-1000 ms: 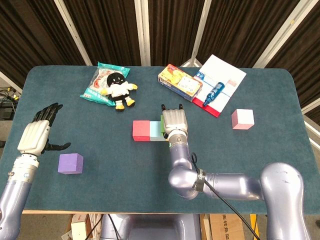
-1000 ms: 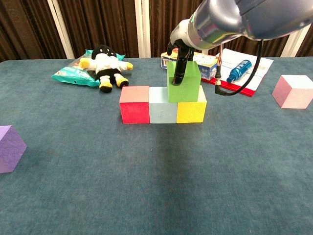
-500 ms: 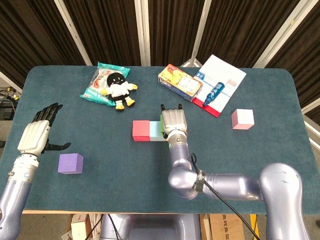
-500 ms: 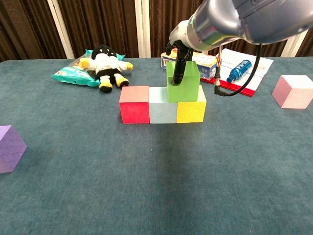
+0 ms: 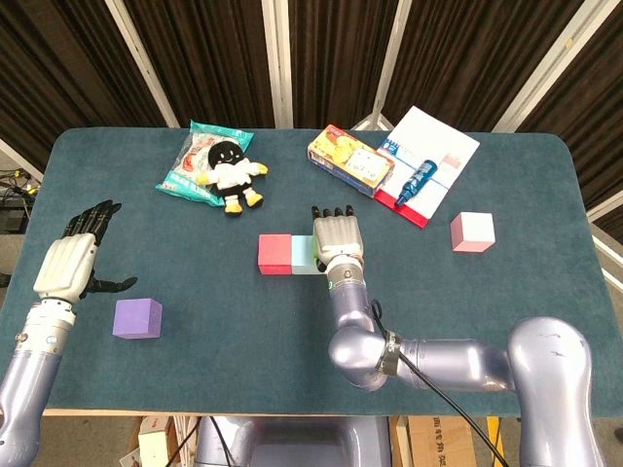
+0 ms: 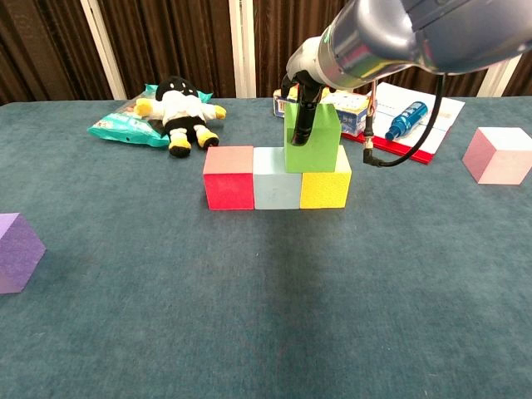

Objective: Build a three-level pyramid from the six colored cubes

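The right hand (image 6: 304, 98) is releasing the green foam cube (image 6: 313, 140), which sits beneath its fingers on the seam between the pale blue cube (image 6: 276, 179) and yellow cube (image 6: 326, 187). It should finish letting go gently and lift straight up, so nothing shifts. The left hand (image 5: 70, 263) hovers spread, empty.

I see a plush toy (image 5: 231, 173) lying on a snack bag (image 5: 200, 161) at back left, w/ a yellow box (image 5: 349, 161), blue bottle (image 5: 415, 181) on a white booklet (image 5: 428, 156) back right.
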